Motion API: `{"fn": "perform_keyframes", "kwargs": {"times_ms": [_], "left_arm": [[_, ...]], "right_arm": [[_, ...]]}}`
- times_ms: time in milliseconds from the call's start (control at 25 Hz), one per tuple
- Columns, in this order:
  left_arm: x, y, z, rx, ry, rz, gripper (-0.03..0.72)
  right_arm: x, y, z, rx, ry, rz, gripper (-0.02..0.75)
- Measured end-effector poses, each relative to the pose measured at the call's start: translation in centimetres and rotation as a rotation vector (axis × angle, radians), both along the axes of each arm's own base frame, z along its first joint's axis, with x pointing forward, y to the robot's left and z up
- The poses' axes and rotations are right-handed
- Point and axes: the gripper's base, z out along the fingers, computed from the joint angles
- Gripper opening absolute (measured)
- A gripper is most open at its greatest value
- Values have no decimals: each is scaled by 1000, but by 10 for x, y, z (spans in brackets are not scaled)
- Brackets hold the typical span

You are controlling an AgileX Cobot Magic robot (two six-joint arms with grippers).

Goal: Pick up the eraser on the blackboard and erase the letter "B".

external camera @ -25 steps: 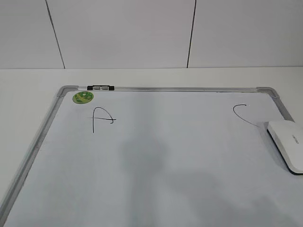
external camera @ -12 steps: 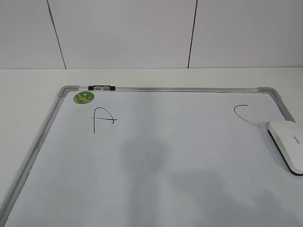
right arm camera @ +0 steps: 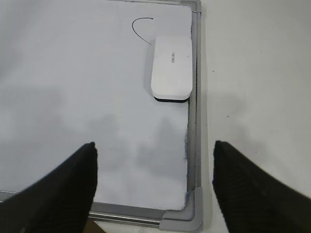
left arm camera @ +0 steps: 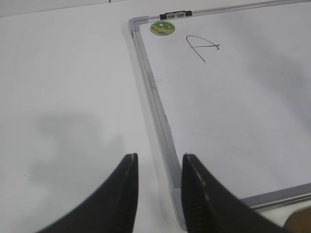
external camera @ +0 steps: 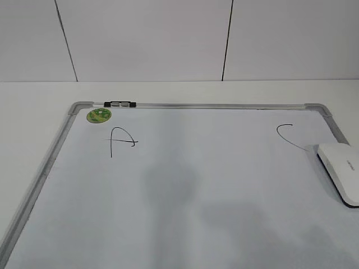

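Note:
The blackboard (external camera: 196,185) is a white board with a silver frame, lying flat on the table. The eraser (external camera: 339,172), a white flat block with a dark base edge, lies on the board's right side against the frame, just below a curved "C" stroke (external camera: 287,134). No letter "B" shows in any view. In the right wrist view my right gripper (right arm camera: 154,150) is wide open and empty over the board's near right corner, with the eraser (right arm camera: 171,68) ahead of it. My left gripper (left arm camera: 159,162) is open and empty over the board's near left frame edge (left arm camera: 155,97). Neither gripper shows in the exterior view.
A black "A" (external camera: 120,141) is at the board's far left, below a round green sticker (external camera: 98,115). A small black-and-silver clip (external camera: 119,103) sits on the top frame. White table surrounds the board and a white panelled wall stands behind.

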Motion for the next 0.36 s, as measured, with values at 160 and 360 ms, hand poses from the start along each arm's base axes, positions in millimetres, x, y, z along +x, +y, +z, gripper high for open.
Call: {"fn": "perform_keyframes", "kwargs": {"times_ms": [160,360], "left_arm": [[0,0,0,1,0,1,236],[0,0,0,2,0,1,236]], "right_arm": [[0,0,0,0,1,0,572],[0,0,0,-1,1,-1,572]]}}
